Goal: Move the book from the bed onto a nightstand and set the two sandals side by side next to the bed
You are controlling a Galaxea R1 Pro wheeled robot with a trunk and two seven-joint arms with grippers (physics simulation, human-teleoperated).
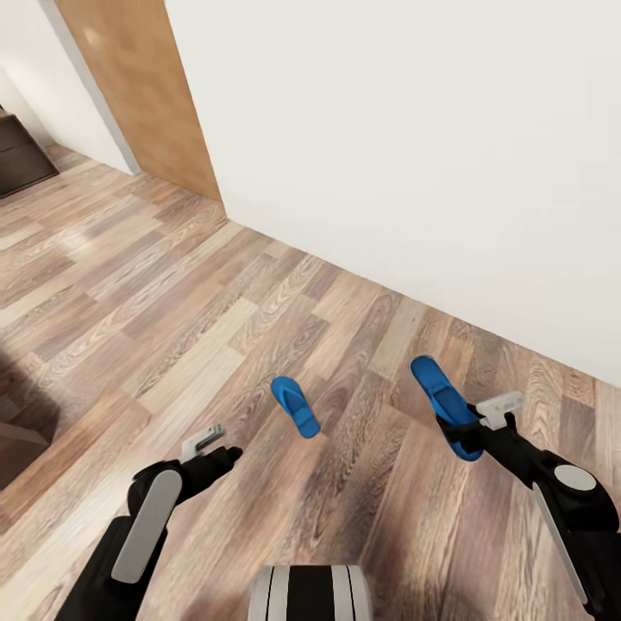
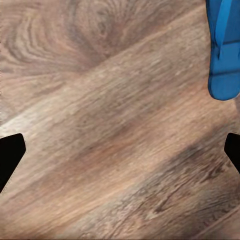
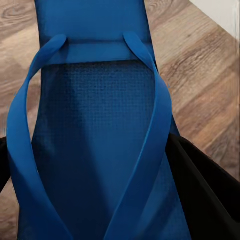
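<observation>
Head view shows the right gripper (image 1: 467,437) clenched on one bright blue flat sandal (image 1: 444,394), carried above the brown wood-plank floor (image 1: 172,293); its twin (image 1: 295,405) lies there, ready for pairing. The left gripper (image 1: 226,450) hangs released, jaws apart.

From the head we look steeply down over both arms onto the plank floor (image 1: 172,293) and a white wall (image 1: 414,147). Our left wrist camera faces the boards closely and shares with the head view the lying sandal (image 1: 296,405) (image 2: 225,50). Our right wrist camera presses close against the other sandal (image 3: 95,145) (image 1: 442,392).
</observation>
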